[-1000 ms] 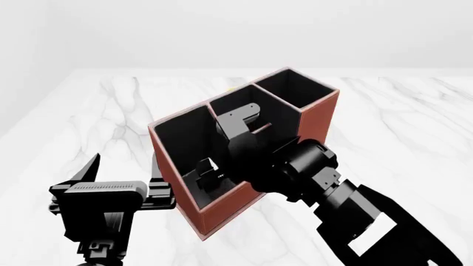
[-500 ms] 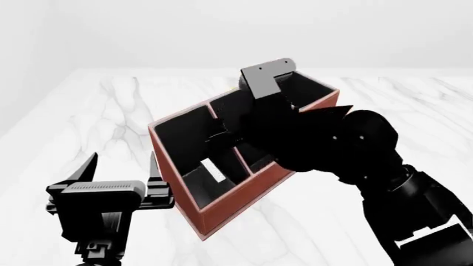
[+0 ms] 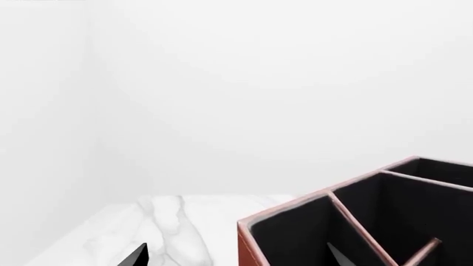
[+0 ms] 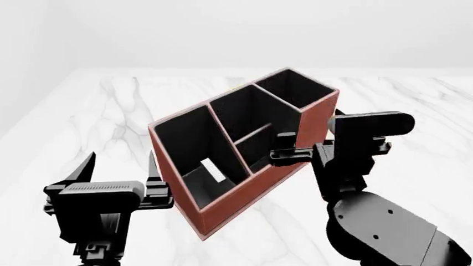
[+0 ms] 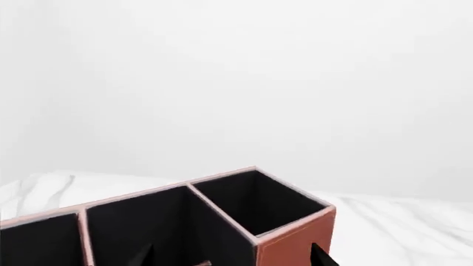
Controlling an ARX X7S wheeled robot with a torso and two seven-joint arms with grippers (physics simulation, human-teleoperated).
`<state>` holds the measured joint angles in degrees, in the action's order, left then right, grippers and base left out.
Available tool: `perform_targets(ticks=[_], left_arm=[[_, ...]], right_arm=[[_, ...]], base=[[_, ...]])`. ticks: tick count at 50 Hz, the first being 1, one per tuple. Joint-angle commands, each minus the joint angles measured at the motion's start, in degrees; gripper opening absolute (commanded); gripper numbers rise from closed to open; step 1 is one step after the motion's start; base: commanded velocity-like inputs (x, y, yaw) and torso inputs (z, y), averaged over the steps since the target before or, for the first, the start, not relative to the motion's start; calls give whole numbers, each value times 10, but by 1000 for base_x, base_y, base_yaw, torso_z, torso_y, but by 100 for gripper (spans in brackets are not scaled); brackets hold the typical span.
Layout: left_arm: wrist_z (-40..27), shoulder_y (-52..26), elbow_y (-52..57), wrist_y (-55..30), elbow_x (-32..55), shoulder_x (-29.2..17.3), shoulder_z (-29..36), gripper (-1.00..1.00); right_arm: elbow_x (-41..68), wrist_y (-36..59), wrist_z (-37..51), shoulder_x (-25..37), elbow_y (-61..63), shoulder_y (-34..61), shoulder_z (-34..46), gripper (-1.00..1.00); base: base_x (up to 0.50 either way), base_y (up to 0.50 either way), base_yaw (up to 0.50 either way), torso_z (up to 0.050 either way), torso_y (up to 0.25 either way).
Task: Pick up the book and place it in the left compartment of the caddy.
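Note:
The reddish-brown caddy (image 4: 247, 197) stands at an angle on the marble table. The book (image 4: 212, 170) lies on the floor of the left compartment (image 4: 185, 138), showing its white page edge, and no gripper touches it. My right gripper (image 4: 284, 146) is open and empty at the caddy's right front wall, near the middle bay's rim. In the right wrist view its fingertips (image 5: 318, 256) stand either side of the caddy's (image 5: 296, 246) tall end corner. My left gripper (image 4: 119, 165) is open and empty just left of the caddy. Its wrist view shows the caddy (image 3: 369, 221) but not the book.
The white marble table (image 4: 399, 111) stretches around the caddy on all sides. A plain white wall (image 4: 236, 33) rises behind the table's far edge.
My right arm has risen out of the left compartment and swung right of the caddy, leaving the book lying inside. The left arm has hardly moved.

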<state>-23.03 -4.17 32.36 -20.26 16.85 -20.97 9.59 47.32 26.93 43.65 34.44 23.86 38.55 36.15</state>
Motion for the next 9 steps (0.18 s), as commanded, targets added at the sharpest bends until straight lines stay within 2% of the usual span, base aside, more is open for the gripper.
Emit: perform_targets(ticks=[1,9], left_arm=[[-3,2,0,4,-2,-1,2,100],[-3,-2,0,1,-1,-1,5,100]], right_arm=[[-116,-131,36,49,92,-112,-14,100],[-119,-141,28,47,80,-115,-13,100]], base=[[0,0,0,0,0],[0,0,0,0,0]])
